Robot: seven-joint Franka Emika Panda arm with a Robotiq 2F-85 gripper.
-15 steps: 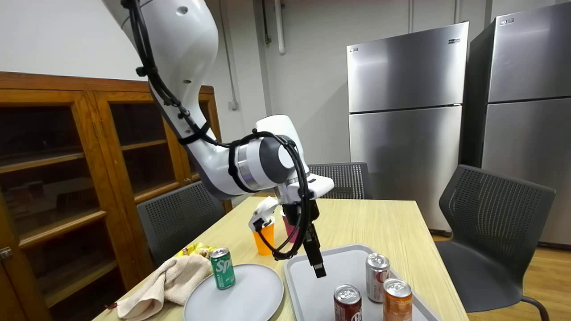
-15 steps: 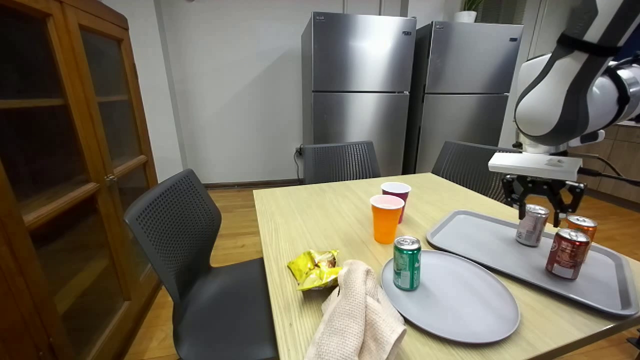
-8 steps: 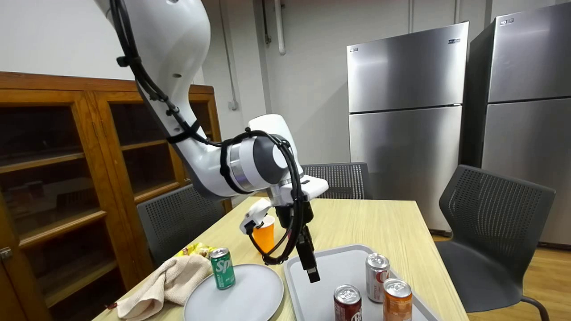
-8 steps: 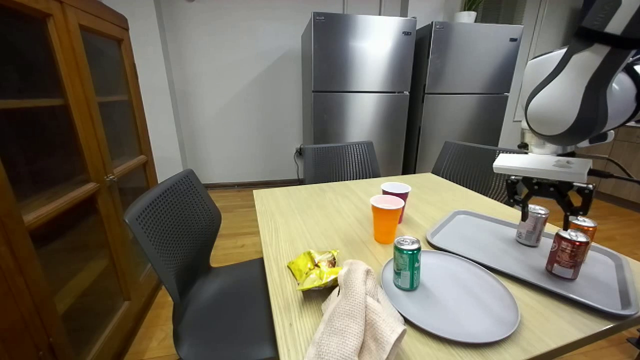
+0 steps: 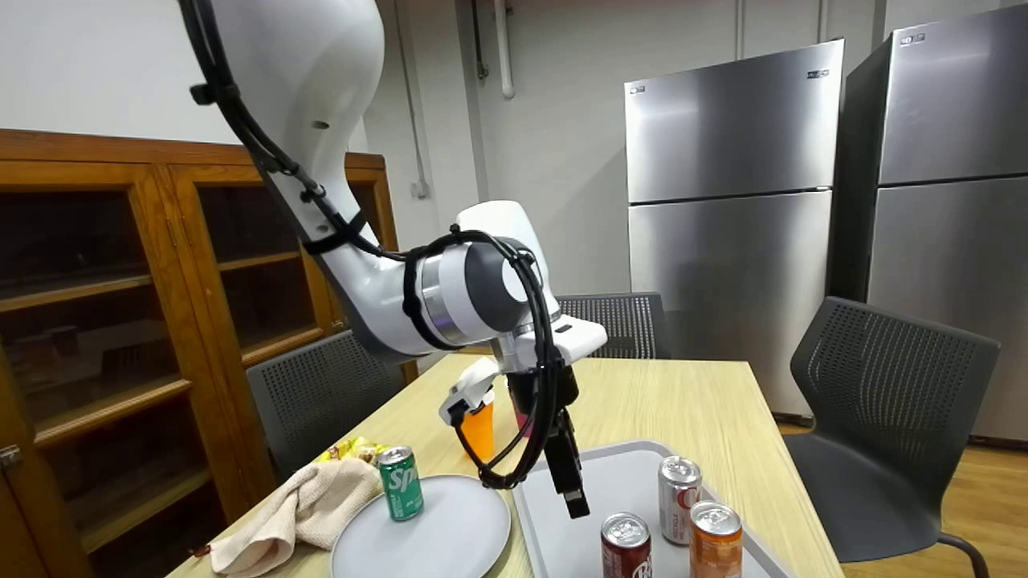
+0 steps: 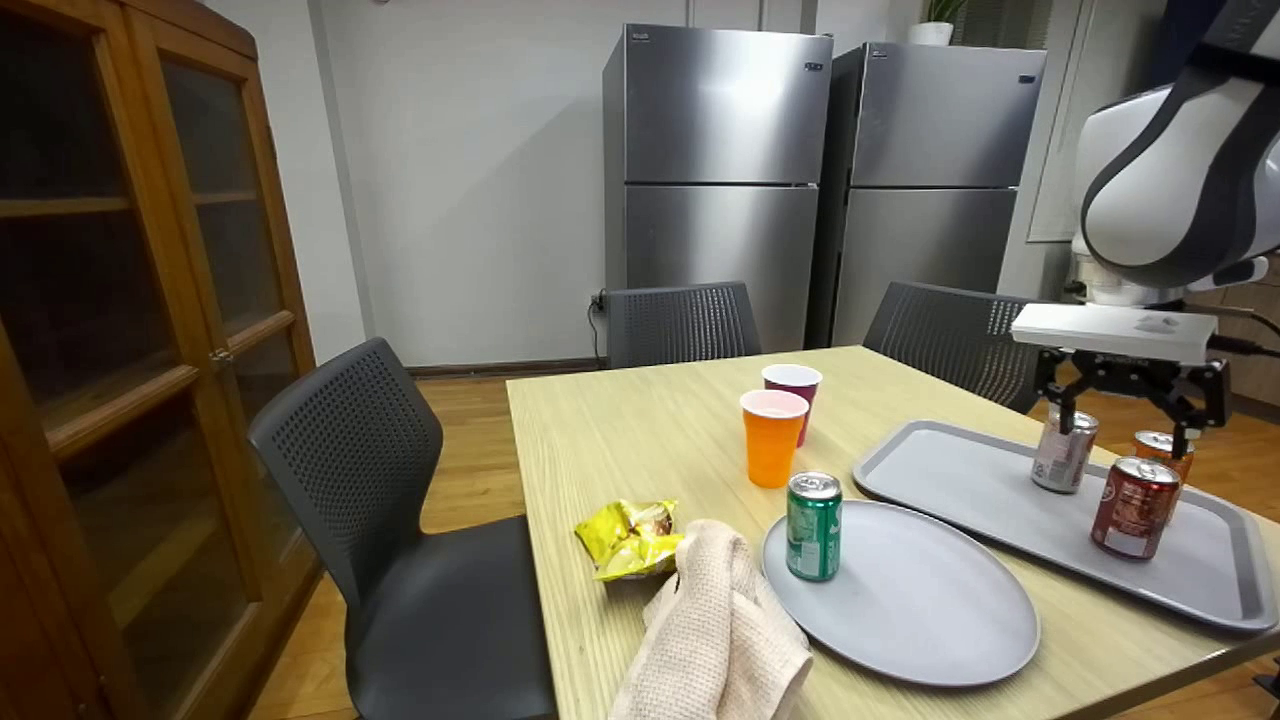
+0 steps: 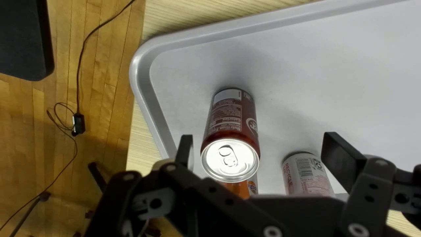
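Standing near the wide-gaping tool (image 6: 1123, 438), the dark red can (image 7: 232, 118) points its top upward, long axis vertical.

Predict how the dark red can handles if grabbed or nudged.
The dark red can: probably slick, its sides smooth; may tip if pushed high, since it stands upright, taller than wide; would likely roll once down, being round.

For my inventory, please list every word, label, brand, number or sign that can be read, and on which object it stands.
"Sp": green soda can, probably Sprite.
"RECYCLE ME": silver soda can.
"Nutrition": dark red soda can.
"Calories": dark red soda can.
Too small, blurred or partial to read: refrigerator badges, orange soda can, yellow snack bag, remaining print on the other cans.
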